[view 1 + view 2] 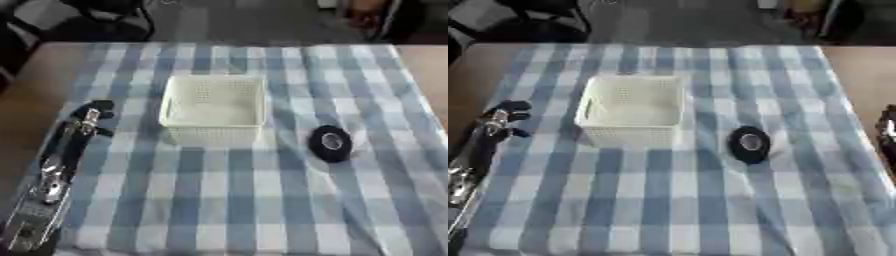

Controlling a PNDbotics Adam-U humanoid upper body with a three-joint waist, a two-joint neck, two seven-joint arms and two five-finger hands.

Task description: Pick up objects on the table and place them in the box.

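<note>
A white perforated plastic box [213, 131] stands in the middle of the checked cloth, and nothing shows inside it. To its right lies a black round thing with a pale centre [331, 143], about a hand's width from the box. My left arm runs along the table's left side. Its black left hand [94, 114] hangs above the cloth just left of the box, fingers relaxed and holding nothing. Of my right hand [889, 131] only a dark sliver shows at the right edge of the right eye view, well right of the round thing.
A blue and white checked cloth [245, 210] covers most of the brown table [31, 100]. Dark chairs [96, 22] stand beyond the far edge.
</note>
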